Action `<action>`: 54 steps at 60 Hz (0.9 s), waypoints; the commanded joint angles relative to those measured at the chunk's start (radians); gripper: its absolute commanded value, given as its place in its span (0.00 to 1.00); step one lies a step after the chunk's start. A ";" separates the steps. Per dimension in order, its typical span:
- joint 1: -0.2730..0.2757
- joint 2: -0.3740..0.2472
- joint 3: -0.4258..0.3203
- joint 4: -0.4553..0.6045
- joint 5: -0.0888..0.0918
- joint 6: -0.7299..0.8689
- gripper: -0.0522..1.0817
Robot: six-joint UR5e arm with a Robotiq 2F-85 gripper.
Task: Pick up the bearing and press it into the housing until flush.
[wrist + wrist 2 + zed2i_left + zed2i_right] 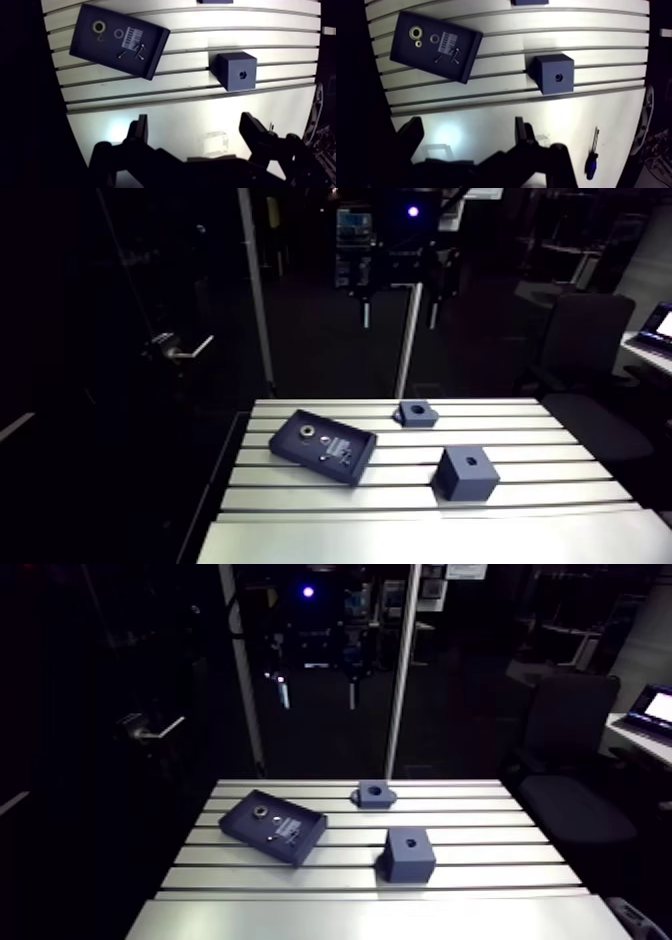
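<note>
A dark blue tray [152, 57] lies askew on the slotted table [190, 107], well ahead of my gripper. In its far corner sits a metal ring, the bearing [98, 26], beside a smaller ring and a printed label; the arm view shows the bearing [308, 428] too. A dark blue cube [236, 71] with a small hole in its top stands to the tray's right. A low blue block [416, 413] with a wider round hole lies at the table's far side. Which of the two is the housing I cannot tell. My gripper [195, 127] hangs open over the smooth front plate, holding nothing.
A blue-handled screwdriver [592, 161] lies on the smooth plate to the right of the gripper. The table's left edge [60, 95] drops into darkness close beside the tray. Bare slotted surface runs between the tray and the cube.
</note>
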 commanded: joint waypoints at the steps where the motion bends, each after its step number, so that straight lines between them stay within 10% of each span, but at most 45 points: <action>1: 0.066 0.084 -0.132 0.124 -0.009 -0.103 0.05; 54: 0.068 0.137 -0.135 0.026 0.004 -0.072 0.05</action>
